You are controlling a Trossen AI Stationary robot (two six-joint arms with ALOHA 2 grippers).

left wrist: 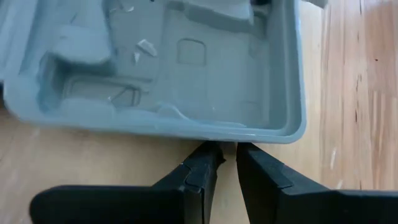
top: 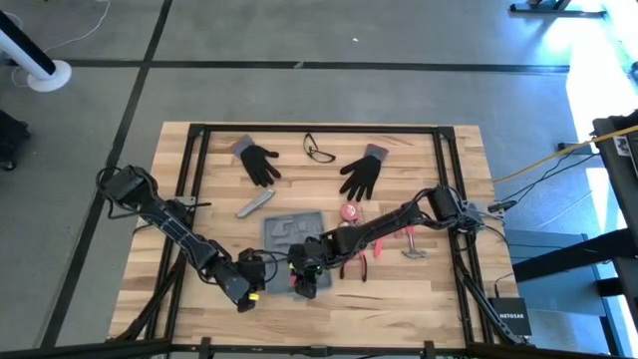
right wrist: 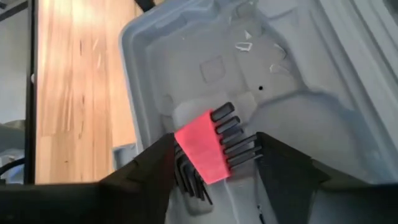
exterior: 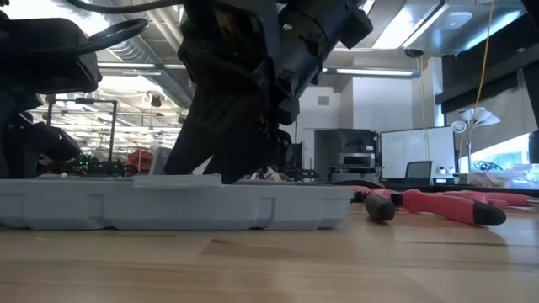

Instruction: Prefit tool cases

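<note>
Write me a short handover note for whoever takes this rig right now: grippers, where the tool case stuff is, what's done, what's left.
Right gripper: over the tool case, jaws around the hex key set in its red holder, at a recess.
Left gripper: nearly closed, empty, at the case's near rim.
Done: hex keys brought to the case; not clearly seated.
Left: pliers, hammer, grey bar on the table.

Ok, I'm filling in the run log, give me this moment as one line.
left gripper: at tool case rim, holds nothing | right gripper: jaws around red hex key set, over case recess
</note>
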